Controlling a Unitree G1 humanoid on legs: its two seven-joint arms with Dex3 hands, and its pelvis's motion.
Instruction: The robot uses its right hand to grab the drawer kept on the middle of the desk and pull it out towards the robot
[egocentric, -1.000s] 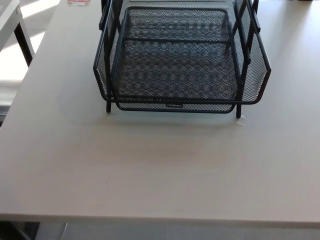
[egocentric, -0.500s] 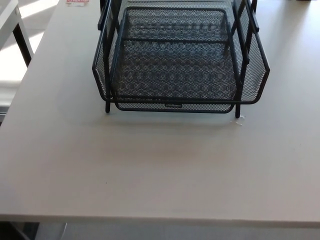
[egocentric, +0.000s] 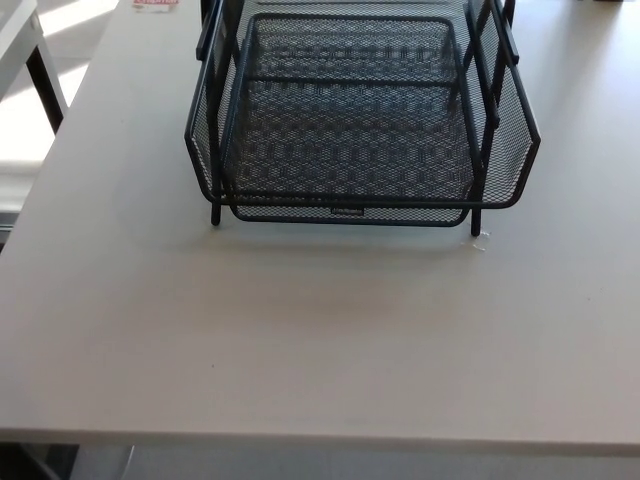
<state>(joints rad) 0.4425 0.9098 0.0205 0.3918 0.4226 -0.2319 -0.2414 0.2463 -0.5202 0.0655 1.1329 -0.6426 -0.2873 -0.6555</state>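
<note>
A pale grey table (egocentric: 300, 340) fills most of the head view, its near edge running across the bottom of the picture. The stretch of table between that edge and the rack is bare. A small pale speck or scrap (egocentric: 482, 238) lies on the table just beside the rack's near right leg. At the far left edge of the table sits a red and white item (egocentric: 155, 3), cut off by the top of the picture and too small to identify. Off the table to the far left, part of another piece of white furniture with a dark leg (egocentric: 40, 75) shows over a sunlit floor.

The drawer (egocentric: 345, 150) is a black wire-mesh tray sitting low in a black mesh rack (egocentric: 510, 130) at the middle of the far half of the table. Its front rim, with a small label at its centre, faces the near side and lies roughly level with the rack's two near legs.

Neither hand of the robot appears in the picture, so their state and their relation to the drawer cannot be told.
</note>
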